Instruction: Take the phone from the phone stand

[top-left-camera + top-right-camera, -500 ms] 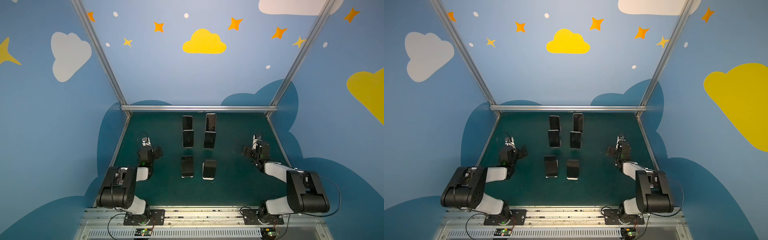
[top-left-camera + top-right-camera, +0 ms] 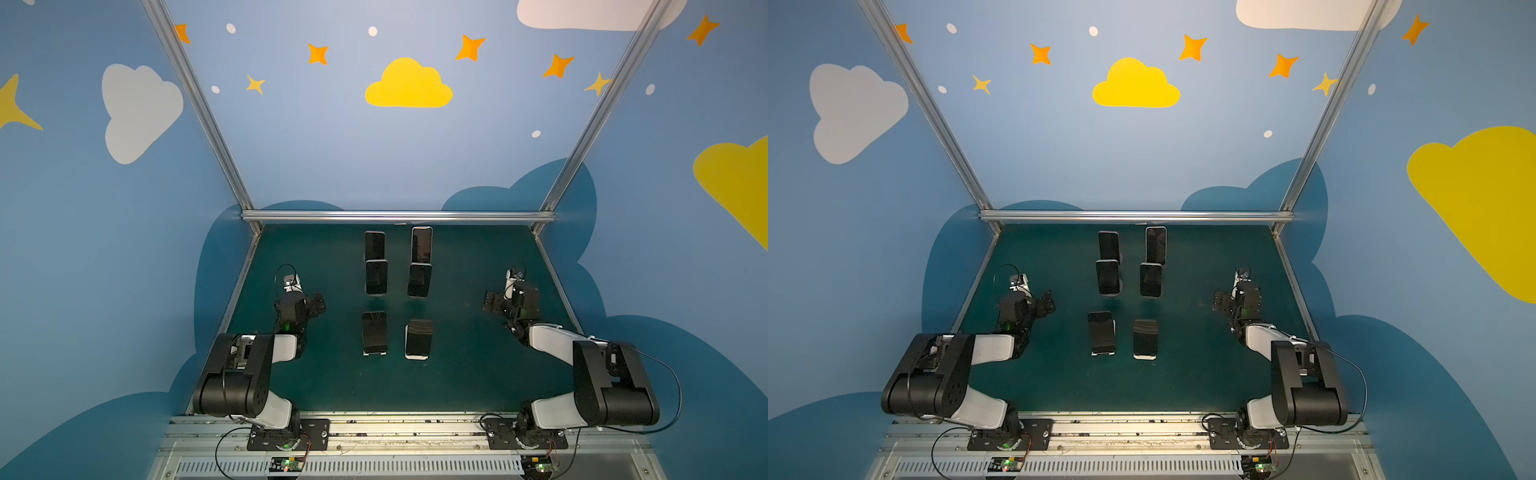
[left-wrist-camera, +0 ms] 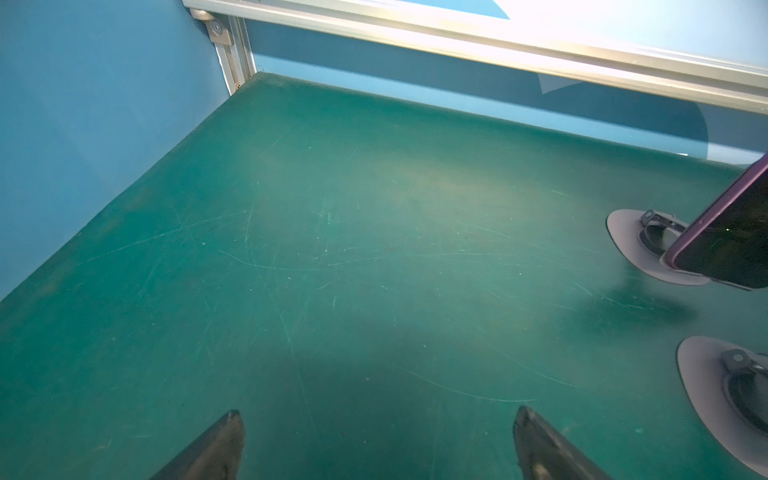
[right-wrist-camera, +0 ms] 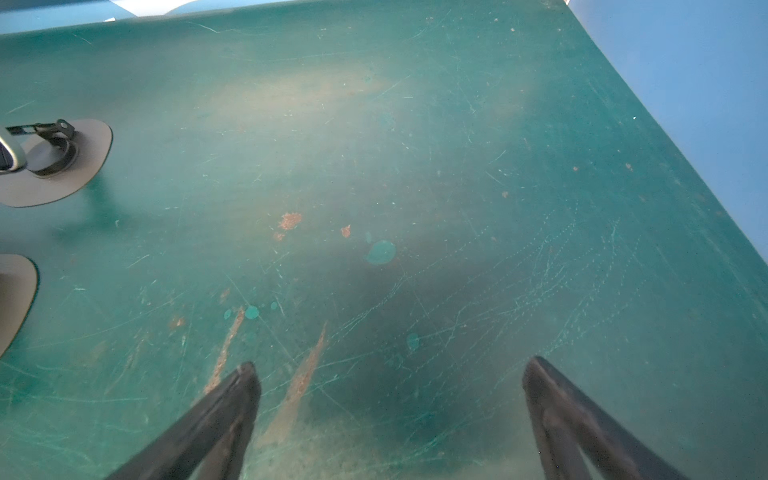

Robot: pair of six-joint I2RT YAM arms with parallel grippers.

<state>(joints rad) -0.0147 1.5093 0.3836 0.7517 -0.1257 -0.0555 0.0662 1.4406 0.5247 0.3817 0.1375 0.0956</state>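
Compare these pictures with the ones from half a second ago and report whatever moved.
Nothing has visibly changed. The left gripper and right gripper are open and empty above the green mat, one at each side, as before. The six phones lean on their stands in the same places.

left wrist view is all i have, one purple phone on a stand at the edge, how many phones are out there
observer: six, propped up in two columns of three; the row nearest the arm bases is the front left phone and the front right phone.
operator: right arm holding any
observer: no, the right gripper is open and empty, right of the columns.
operator: where's mine then
observer: the left gripper sits left of both columns, apart from every phone.
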